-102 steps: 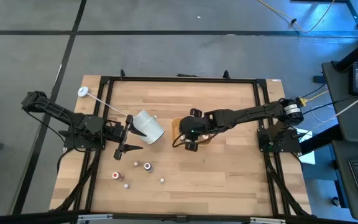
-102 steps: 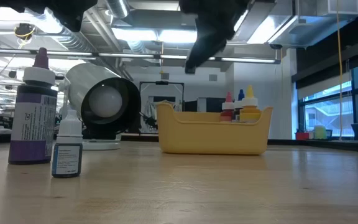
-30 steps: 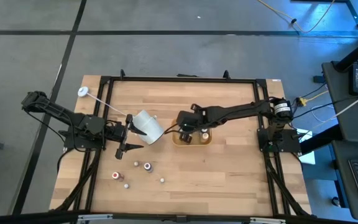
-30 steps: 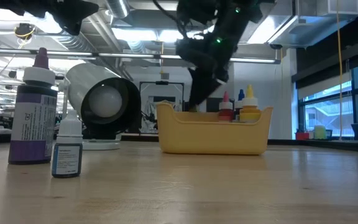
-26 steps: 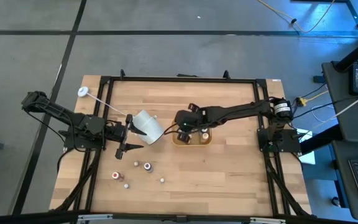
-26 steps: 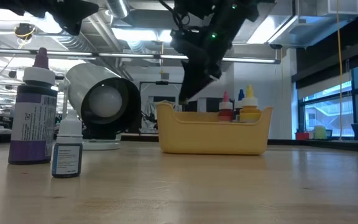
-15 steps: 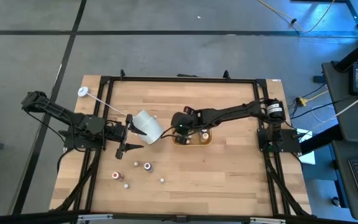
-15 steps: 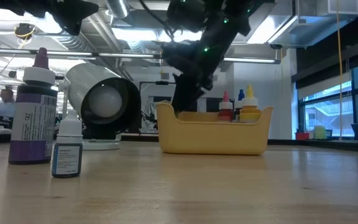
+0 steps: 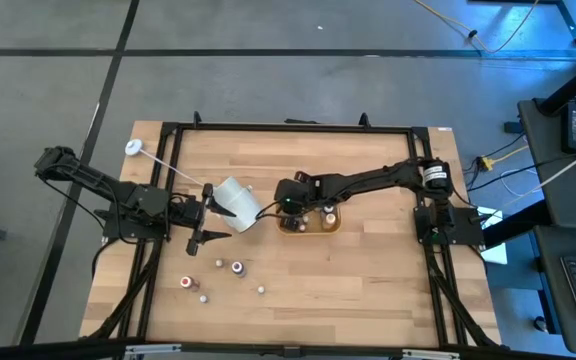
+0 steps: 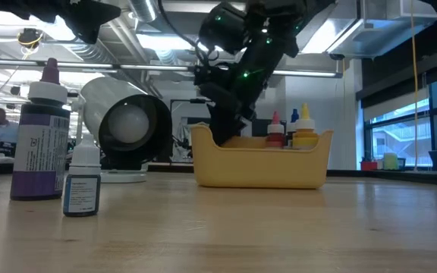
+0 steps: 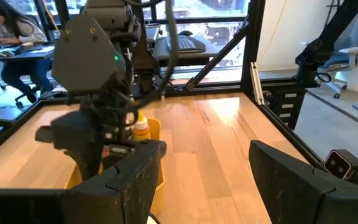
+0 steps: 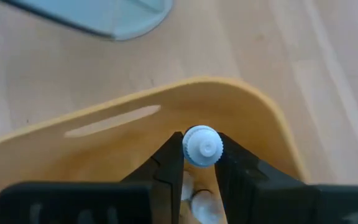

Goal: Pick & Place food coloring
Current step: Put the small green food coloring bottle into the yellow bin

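Note:
My right gripper (image 12: 201, 150) is shut on a tiny food coloring bottle with a pale cap (image 12: 202, 147), low inside the left end of the yellow-orange tray (image 10: 260, 167). Three more bottles (image 10: 293, 127), with red, blue and yellow tops, stand at the tray's right end. Several bottles (image 9: 218, 275) stand on the table near its front left. The white lamp is tilted over, its mouth (image 10: 131, 125) toward the near edge. My left gripper (image 9: 211, 212) hangs open above the lamp, apart from it. My right gripper pinches the bottle's cap (image 12: 202, 138) between its two fingers (image 12: 169, 167). The fingers slant down from the table's right. The bottle stands upright under them inside the tray (image 12: 185, 93); the fingers hide its body and whether it rests on the tray's floor.
A tall purple bottle (image 10: 42, 136) and a small one (image 10: 82, 186) stand close to the near edge. A white ball on a cord (image 9: 133, 148) lies at the far left. Bare wood lies right of the tray.
My right gripper has gone down and a little toward the table's left edge, sinking into the tray's left end. My left arm and the lamp have kept still.

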Tool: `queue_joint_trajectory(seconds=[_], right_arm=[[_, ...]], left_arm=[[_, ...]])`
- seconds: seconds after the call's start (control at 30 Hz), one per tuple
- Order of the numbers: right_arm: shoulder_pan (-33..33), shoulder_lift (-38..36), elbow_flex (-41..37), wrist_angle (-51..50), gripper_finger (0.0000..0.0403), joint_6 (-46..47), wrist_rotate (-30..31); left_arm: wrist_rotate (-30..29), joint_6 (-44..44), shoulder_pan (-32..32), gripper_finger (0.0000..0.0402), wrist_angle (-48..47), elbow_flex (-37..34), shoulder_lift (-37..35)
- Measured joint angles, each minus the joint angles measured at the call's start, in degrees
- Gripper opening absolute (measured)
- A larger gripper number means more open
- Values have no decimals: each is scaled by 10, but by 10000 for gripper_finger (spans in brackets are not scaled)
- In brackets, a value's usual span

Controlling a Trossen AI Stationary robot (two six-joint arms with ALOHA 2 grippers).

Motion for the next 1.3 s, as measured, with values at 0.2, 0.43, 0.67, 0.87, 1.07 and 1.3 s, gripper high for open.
queue_joint_trajectory(seconds=[0.2, 0.43, 0.67, 0.87, 1.07, 1.3], right_arm=[[0, 10, 0, 1, 80, 1, 0], [0, 10, 0, 1, 81, 1, 0], [0, 10, 0, 0, 81, 2, 1], [0, 10, 0, -1, 81, 3, 1], [0, 10, 0, 7, 81, 1, 1], [0, 9, 0, 8, 99, 0, 1]], left_arm=[[0, 0, 0, 240, 0, 0, 0], [0, 0, 0, 240, 0, 0, 0], [0, 0, 0, 240, 0, 0, 0], [0, 0, 0, 240, 0, 0, 0], [0, 0, 0, 240, 0, 0, 0], [0, 0, 0, 240, 0, 0, 0]])
